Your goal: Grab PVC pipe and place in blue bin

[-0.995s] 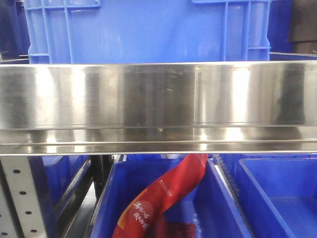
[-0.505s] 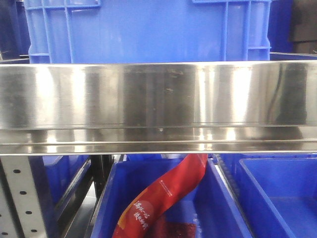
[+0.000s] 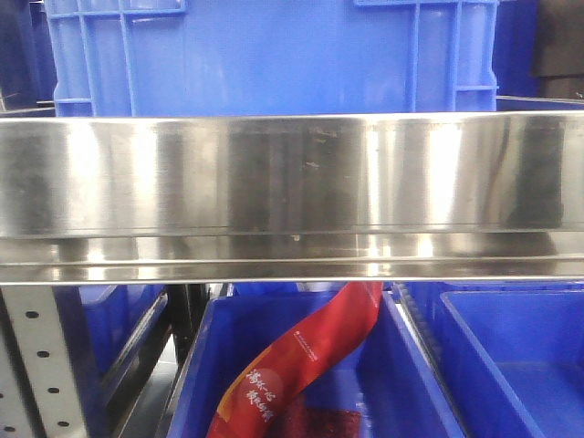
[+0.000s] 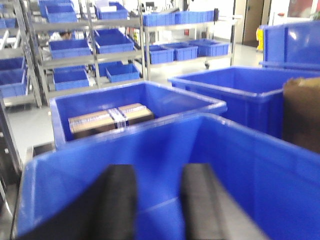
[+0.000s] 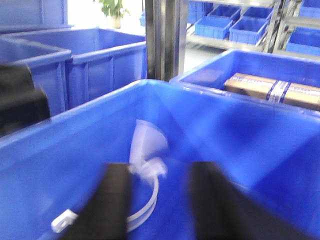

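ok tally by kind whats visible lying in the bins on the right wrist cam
white funnel-shaped piece: 1
white curved strip: 1
banded cardboard package: 1
total: 3 (view is blurred)

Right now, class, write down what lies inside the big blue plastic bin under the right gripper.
Inside the big blue plastic bin: a white funnel-shaped piece and a curved white band. The right gripper hides part of the bin's inside behind its black fingers.
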